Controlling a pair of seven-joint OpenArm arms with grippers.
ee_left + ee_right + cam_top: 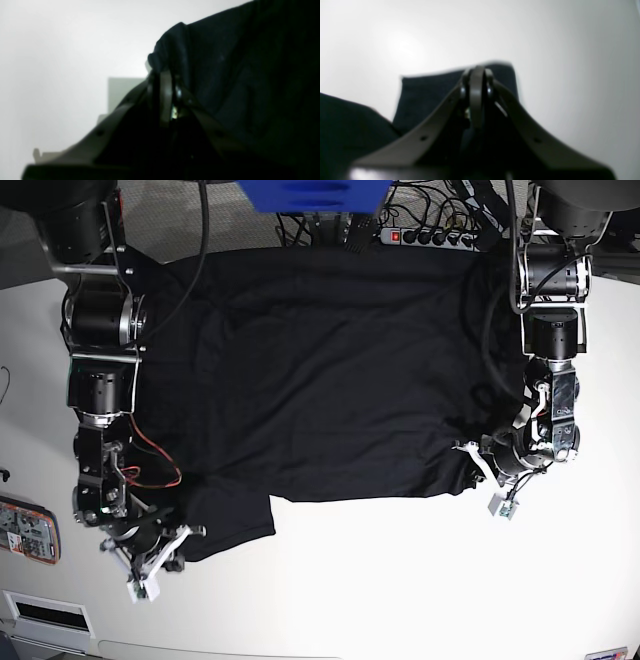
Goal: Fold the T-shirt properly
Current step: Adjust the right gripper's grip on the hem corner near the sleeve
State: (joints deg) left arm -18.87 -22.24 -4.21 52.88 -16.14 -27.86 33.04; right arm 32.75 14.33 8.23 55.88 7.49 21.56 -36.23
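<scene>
You had the T-shirt (pixel 320 370) spread flat across the far half of the white table (pixel 400 580), its body reaching nearly from one arm to the other, with one sleeve (pixel 225 525) hanging toward you at the lower corner on the base view's left.

Your left gripper (pixel 480 460), on the base view's right, was clenched on the T-shirt's edge: in the left wrist view the black cloth (pixel 237 82) bunched in a small roll right over the closed fingertips (pixel 166 75).

Your right gripper (pixel 170 550), on the base view's left, sat at the sleeve's outer edge with its jaws pressed together. In the right wrist view the fingertips (pixel 477 72) met over the dark sleeve (pixel 425 97), but you could not tell from that view whether cloth was caught between them.

No container stood on the table. A power strip (pixel 420 237) lay past its far edge, and a small labelled device (pixel 28 530) sat near the left margin.
</scene>
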